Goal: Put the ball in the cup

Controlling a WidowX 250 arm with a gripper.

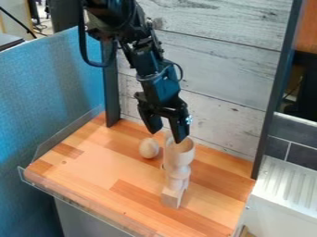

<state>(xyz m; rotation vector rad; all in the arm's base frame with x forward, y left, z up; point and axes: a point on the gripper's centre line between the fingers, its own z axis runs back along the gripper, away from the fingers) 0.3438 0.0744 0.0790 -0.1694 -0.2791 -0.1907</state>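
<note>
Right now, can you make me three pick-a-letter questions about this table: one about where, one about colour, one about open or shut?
1. Where is the ball?
A) in the cup
B) on the table
C) under the table

2. What colour is the panel at the picture's left?
A) blue
B) red
C) yellow

3. How is the gripper?
A) shut on the ball
B) shut, empty
C) open

Answers:
1 B: it sits on the wood beside the cup.
2 A: its cloth looks blue.
3 C: its fingers are apart.

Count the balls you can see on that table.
1: the pale ball rests on the tabletop, left of the cup in the view. Another could hide inside the cup.
</note>
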